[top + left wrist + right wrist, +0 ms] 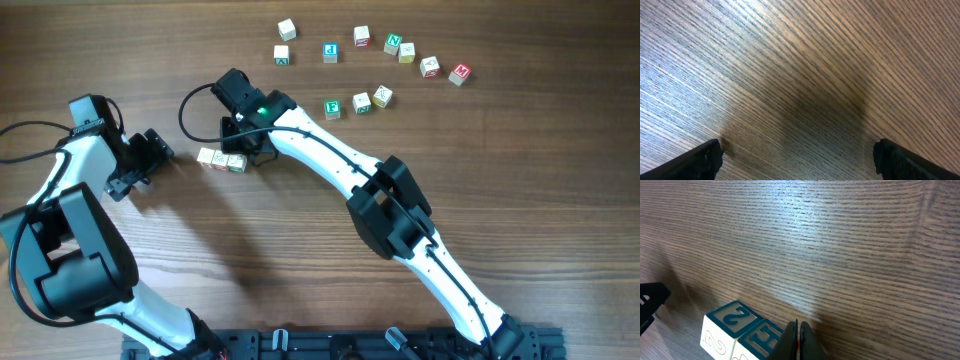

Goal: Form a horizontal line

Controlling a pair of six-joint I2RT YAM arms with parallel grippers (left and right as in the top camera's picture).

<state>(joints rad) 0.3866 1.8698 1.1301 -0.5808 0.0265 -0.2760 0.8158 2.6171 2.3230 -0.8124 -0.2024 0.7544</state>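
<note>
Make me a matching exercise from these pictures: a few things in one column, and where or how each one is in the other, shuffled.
1. left claw
2. right claw
3. row of letter cubes
4. blue-lettered cube

A. shut, beside the row
B. far side, among loose cubes
C. open over bare table
D. between the two claws

Pairs: 1-C, 2-A, 3-D, 4-B

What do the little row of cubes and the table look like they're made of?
Row of cubes: likely pale wood, matte faces, teal painted or printed letters. Table: wood or wood-look laminate; fine brown grain lines with a soft sheen where light reflects.
</note>
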